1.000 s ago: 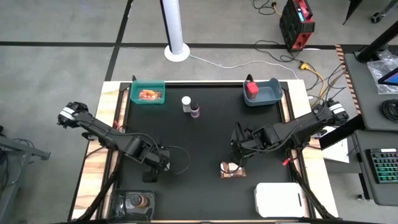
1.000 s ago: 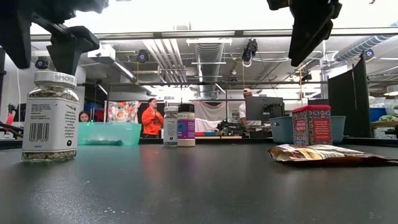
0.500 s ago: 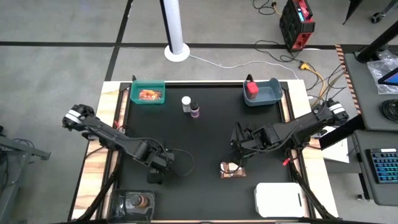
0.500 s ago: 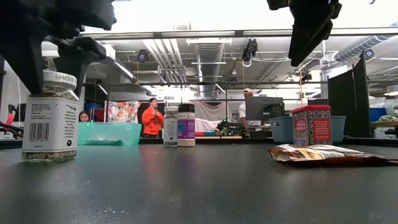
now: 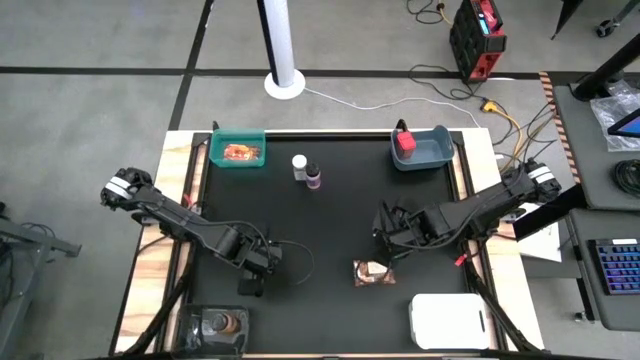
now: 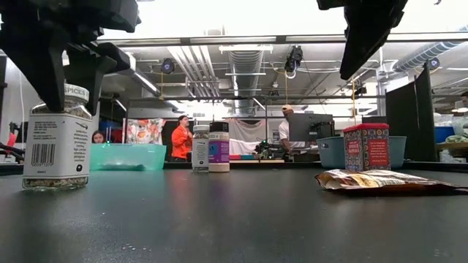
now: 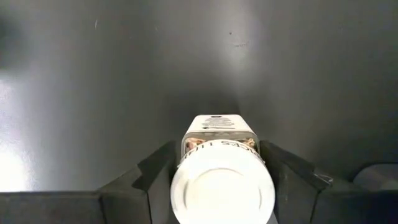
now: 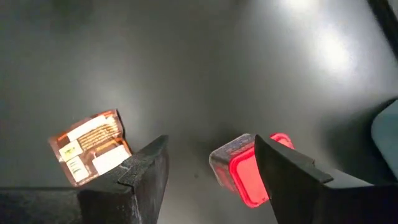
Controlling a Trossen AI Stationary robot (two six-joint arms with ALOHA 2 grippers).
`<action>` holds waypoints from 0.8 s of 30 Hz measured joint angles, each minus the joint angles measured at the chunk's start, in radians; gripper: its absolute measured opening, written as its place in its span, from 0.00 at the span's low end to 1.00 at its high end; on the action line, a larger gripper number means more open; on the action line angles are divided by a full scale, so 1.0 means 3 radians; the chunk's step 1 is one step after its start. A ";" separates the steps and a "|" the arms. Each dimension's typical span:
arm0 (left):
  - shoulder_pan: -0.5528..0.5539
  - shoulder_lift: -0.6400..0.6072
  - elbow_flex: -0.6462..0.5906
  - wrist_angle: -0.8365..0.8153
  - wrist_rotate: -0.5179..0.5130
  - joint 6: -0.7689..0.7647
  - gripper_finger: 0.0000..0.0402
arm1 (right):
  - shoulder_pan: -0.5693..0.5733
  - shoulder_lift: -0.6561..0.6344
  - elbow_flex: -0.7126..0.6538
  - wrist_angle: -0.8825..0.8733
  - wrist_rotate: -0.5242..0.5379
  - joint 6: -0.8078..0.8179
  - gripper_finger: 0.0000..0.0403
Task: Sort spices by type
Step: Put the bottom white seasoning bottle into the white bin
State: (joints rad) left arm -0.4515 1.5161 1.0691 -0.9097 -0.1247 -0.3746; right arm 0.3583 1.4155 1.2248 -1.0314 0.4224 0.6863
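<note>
The left gripper straddles a white-capped jar standing near the front left of the black table, fingers close on either side of the cap; whether they press it yet I cannot tell. To do this well, it should squeeze square on the neck and lift straight up, since the glass is smooth and tall. The right gripper hangs partly open and empty above a red-lidded tin, near a flat, crinkly foil packet. A red box sits in the blue-grey bin.
</note>
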 joint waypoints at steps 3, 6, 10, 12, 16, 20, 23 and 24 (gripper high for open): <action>0.0000 -0.0007 0.0016 0.0101 -0.0077 0.0088 0.46 | 0.0091 0.0000 -0.0043 0.0181 0.0141 -0.0101 0.57; 0.0000 -0.0018 0.0149 0.0212 -0.0189 0.0273 0.46 | 0.0209 0.0000 -0.0110 0.0437 0.0261 -0.0267 0.58; 0.0003 -0.0019 0.0394 0.0313 -0.0472 0.0610 0.46 | 0.0362 -0.0001 -0.0307 0.1068 0.0425 -0.0573 0.60; 0.0005 -0.0019 0.0517 0.0347 -0.0572 0.0801 0.46 | 0.0406 -0.0001 -0.0422 0.1504 0.0430 -0.0765 0.61; 0.0006 -0.0020 0.0719 0.0537 -0.0608 0.1147 0.46 | 0.0414 0.0007 -0.0609 0.2350 0.0428 -0.1151 0.64; 0.0005 -0.0022 0.0823 0.0780 -0.0603 0.1401 0.46 | 0.0402 0.0088 -0.0649 0.2819 0.0438 -0.1627 0.68; 0.0011 -0.0024 0.0820 0.0886 -0.0607 0.1525 0.46 | 0.0398 0.0196 -0.0637 0.3133 0.0433 -0.1925 0.71; 0.0016 -0.0023 0.0811 0.0942 -0.0611 0.1548 0.46 | 0.0393 0.0245 -0.0617 0.3210 0.0436 -0.2005 0.72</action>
State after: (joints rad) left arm -0.4466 1.5093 1.3124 -0.6270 -0.3080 0.0898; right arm 0.4763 1.4889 1.0399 -0.0683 0.5533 0.0848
